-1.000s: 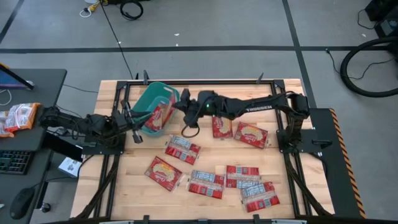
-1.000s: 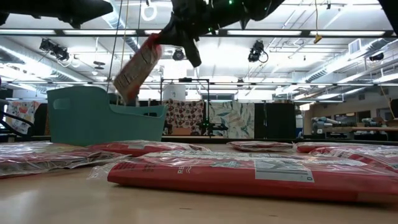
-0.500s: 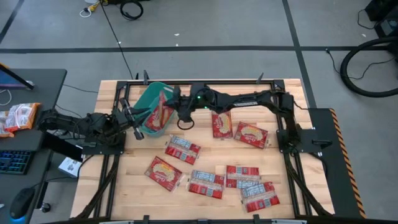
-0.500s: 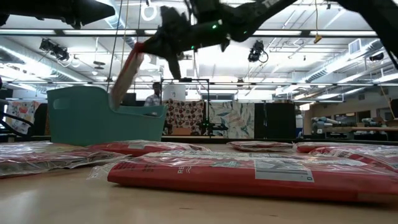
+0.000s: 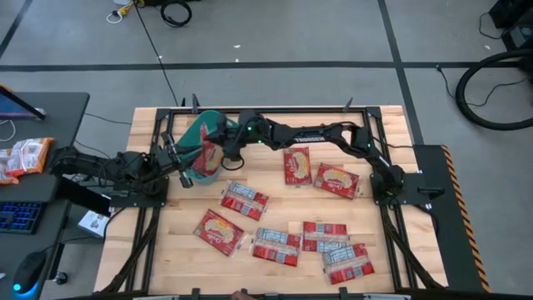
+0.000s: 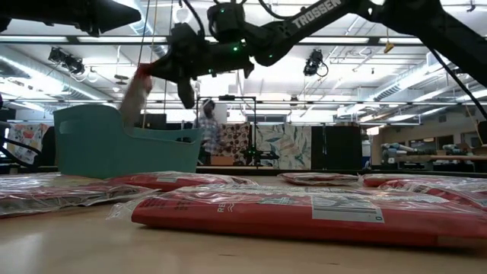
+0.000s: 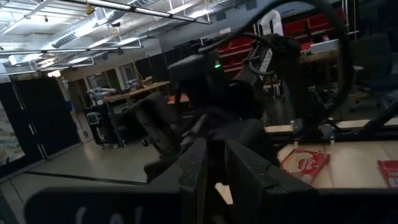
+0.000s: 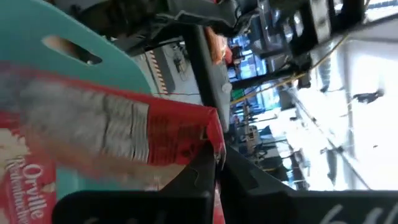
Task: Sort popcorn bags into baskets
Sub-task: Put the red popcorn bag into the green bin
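The teal basket [image 5: 198,137] [image 6: 114,144] stands on its base at the table's far left. My right gripper [image 5: 218,150] [image 6: 152,68] [image 8: 217,158] reaches over it from the right, shut on a red popcorn bag [image 5: 208,155] [image 6: 135,95] with a white-grey label panel [image 8: 118,134]. Several more popcorn bags [image 5: 244,200] [image 5: 297,167] [image 5: 325,236] lie flat on the table. My left gripper [image 5: 177,161] [image 7: 216,152] is above the basket's left side, its fingers almost together. My right gripper pinches the bag's upper end [image 8: 210,140] between its two fingers, coming level from the table's right. The bag is lifted clear and hangs tilted below the fingers, its lower end [image 6: 128,122] at the basket's rim. My left gripper does not touch the basket.
Bags [image 5: 221,231] [image 5: 348,262] [image 5: 336,181] cover the table's middle and near right. An orange-white packet [image 5: 25,156] and a keyboard [image 5: 17,217] lie on the side desk at left. A person [image 6: 207,125] stands in the room beyond the table.
My right gripper has carried the bag toward the table's left edge and somewhat down, from beside the basket to over it. The bag has swung from a slant to a steeper hang, its lower end now at the basket's rim. A person has walked into the background.
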